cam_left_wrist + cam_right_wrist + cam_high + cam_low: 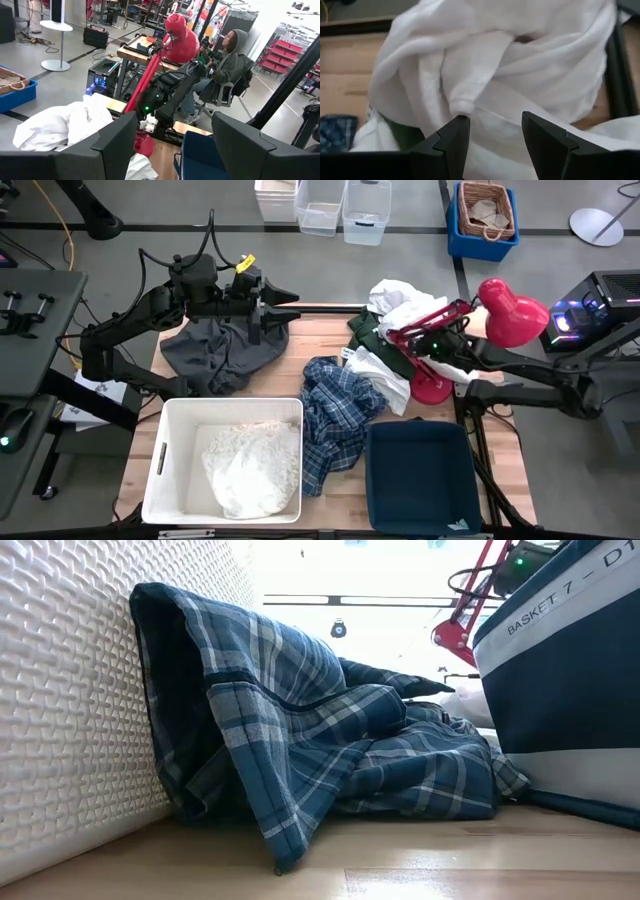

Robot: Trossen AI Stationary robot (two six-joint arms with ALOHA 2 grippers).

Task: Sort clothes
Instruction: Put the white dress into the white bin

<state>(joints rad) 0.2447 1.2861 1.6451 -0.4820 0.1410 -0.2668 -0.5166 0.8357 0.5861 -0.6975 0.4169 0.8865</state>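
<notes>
On the wooden desk [330, 490] the clothes lie in several heaps. A dark grey garment [222, 356] is spread at the far left, and the left tool [285, 307] hangs over its far edge with its fingers [117, 142] apart and nothing between them. The blue-and-white plaid shirt [338, 413] is crumpled in the middle of the desk, between the white bin [168, 442] and the navy bin [420, 476]; in the low view the plaid shirt [330, 755] leans against the white bin's textured wall [70, 690] and reaches to the navy bin [560, 670]. A white garment [250, 470] lies inside the white bin. Beyond the plaid shirt sits a pile of white garments [400, 305] over a dark green one [367, 335], just beside the red desk lamp [505, 310]. The right tool [492, 131] is over this pile, its fingers [452, 137] parted and a fold of white cloth [520, 65] right in front of them; whether they touch it cannot be told. In the left wrist view a person [227, 65] sits on a chair in the room beyond the desk.
</notes>
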